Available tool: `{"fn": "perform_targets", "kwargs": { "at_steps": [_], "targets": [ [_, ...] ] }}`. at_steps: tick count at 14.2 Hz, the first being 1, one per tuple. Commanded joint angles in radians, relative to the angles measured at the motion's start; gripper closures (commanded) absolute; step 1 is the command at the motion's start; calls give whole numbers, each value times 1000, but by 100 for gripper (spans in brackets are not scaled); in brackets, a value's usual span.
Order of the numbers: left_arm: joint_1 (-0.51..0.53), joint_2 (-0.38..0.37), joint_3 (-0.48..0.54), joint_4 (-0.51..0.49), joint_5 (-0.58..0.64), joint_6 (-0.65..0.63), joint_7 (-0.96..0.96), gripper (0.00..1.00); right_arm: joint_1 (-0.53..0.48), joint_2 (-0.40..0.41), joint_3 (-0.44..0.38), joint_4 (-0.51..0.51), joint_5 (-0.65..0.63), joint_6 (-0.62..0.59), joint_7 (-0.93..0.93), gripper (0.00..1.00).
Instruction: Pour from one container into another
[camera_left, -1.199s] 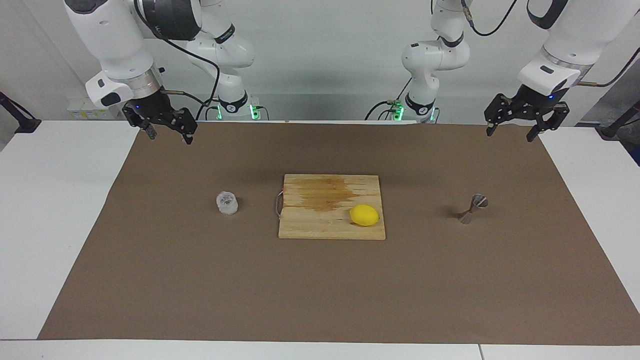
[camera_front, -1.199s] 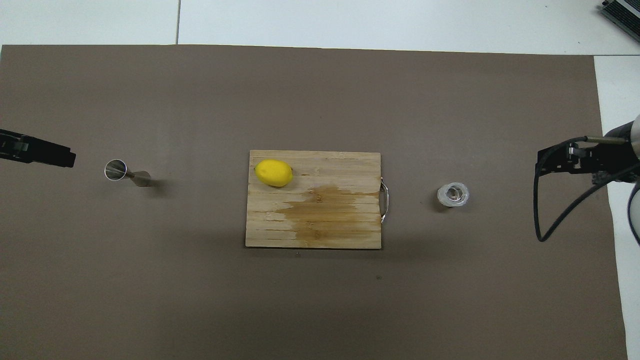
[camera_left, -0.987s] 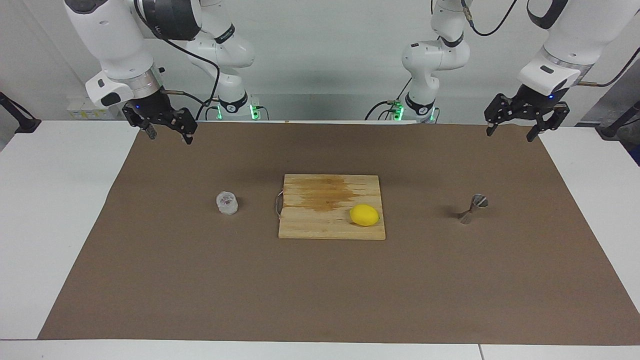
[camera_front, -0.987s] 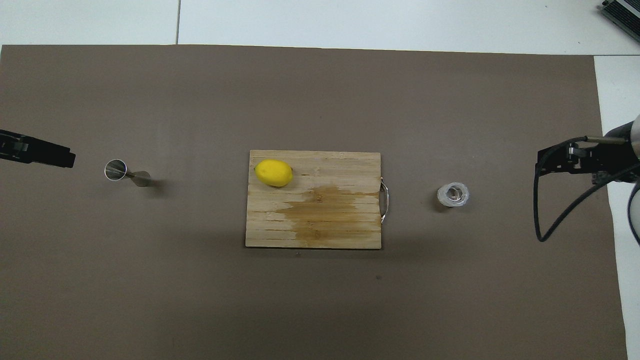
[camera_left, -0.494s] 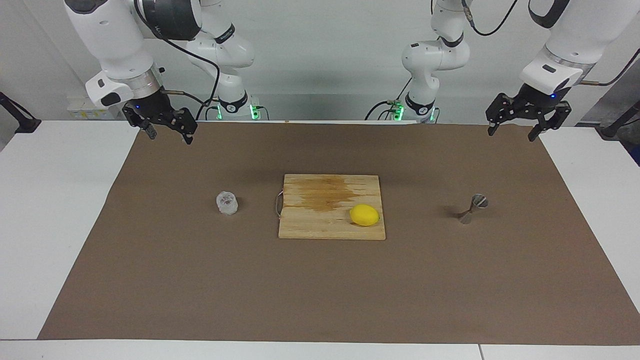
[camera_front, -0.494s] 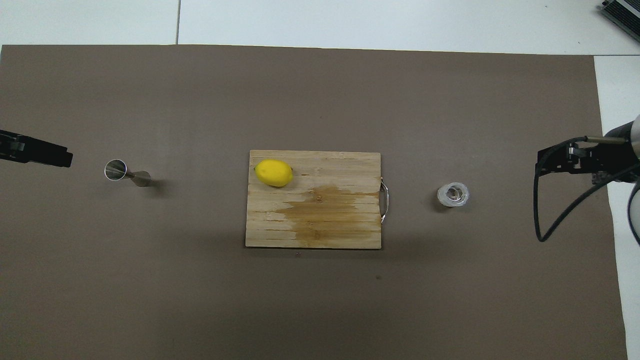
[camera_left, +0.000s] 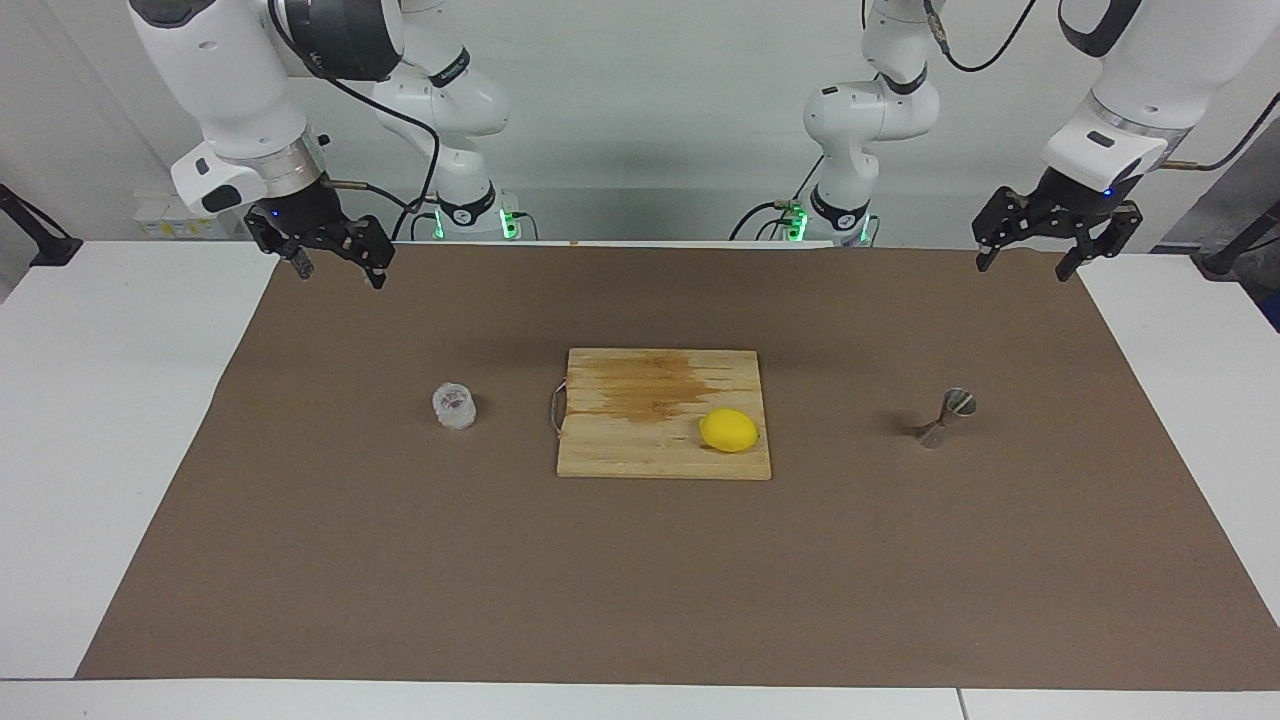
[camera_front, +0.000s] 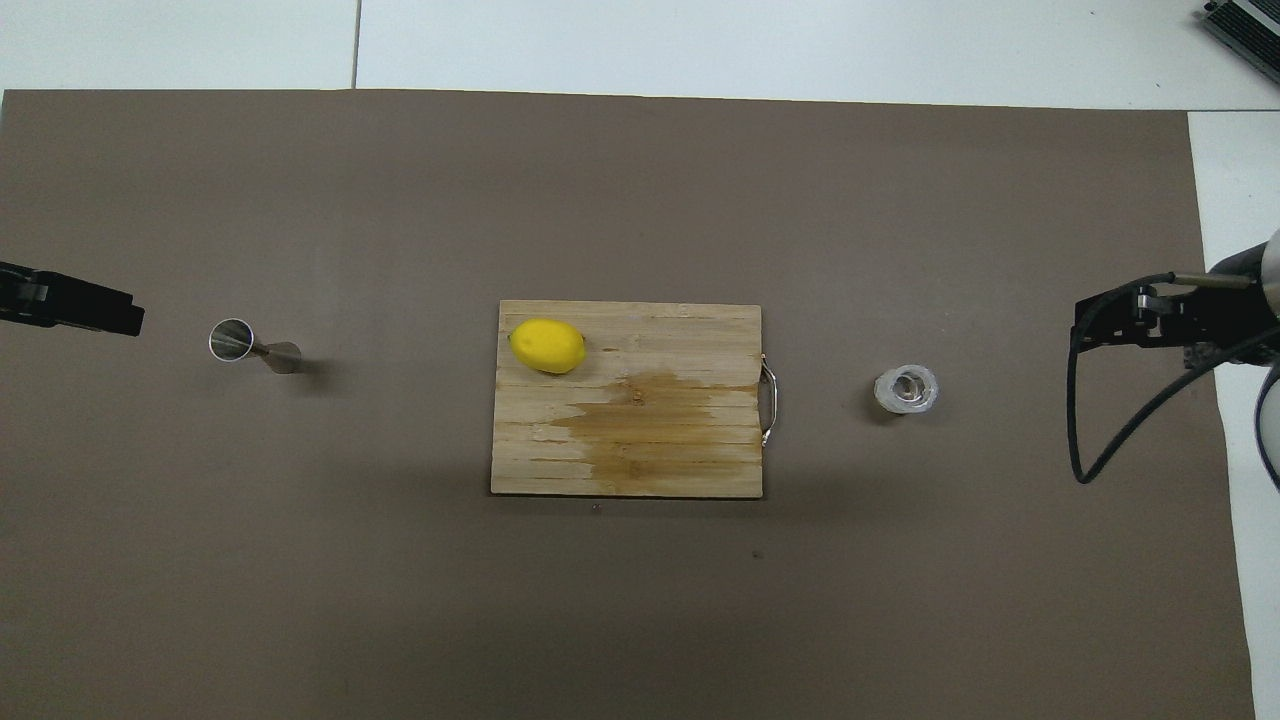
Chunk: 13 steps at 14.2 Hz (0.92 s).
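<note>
Both arms wait, raised, fingers spread and empty: the right hand near its end of the counter, the left hand likewise. The clear cup stands toward the right arm's end, the jigger toward the left arm's. Best to grip the cup low and keep it level.

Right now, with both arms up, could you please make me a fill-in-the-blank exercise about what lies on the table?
1. The lemon lies on the ____.
2. The jigger stands toward the ____ arm's end of the table.
3. The cup stands between the board's handle and the ____ arm's end of the table.
4. Both the left gripper and the right gripper are ____, holding nothing.

Missing words: board; left; right; open
</note>
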Motion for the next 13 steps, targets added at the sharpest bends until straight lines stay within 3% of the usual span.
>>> {"fn": "perform_targets", "kwargs": {
  "at_steps": [1,13],
  "targets": [
    [10,4,-8,9,14,-15,-9,0,-10,-24,3,-25,19,3,-16,0],
    [12,24,-9,12,-17,-11,-24,0,-10,-24,3,-25,19,3,-16,0]
  ]
}}
